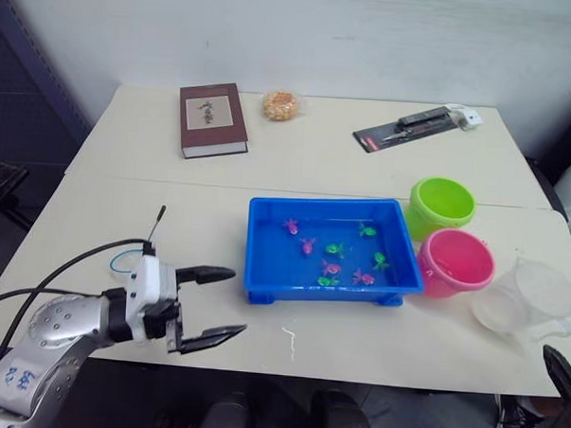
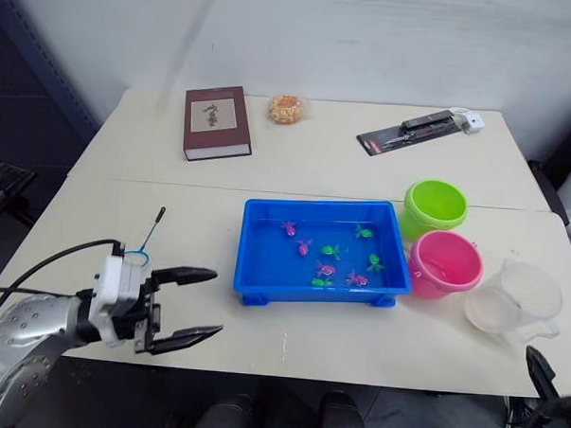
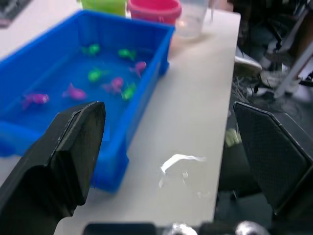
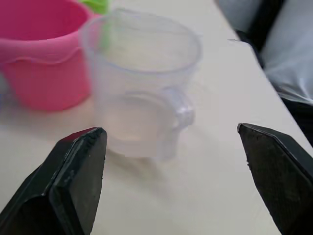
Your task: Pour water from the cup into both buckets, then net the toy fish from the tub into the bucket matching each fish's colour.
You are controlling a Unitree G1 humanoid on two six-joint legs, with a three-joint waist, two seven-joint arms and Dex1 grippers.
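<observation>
Just ahead of right gripper (image 4: 171, 181), upright cup (image 4: 142, 83), untouched

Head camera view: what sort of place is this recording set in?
Probably a lab or office room set up for a tabletop test: two pale tables pushed together against a plain wall, with staged props such as a blue tub of toy fish and an unrelated book.

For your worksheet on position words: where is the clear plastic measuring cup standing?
The clear plastic measuring cup stands on the table's right side, near the front edge, beside the pink bucket.
</observation>
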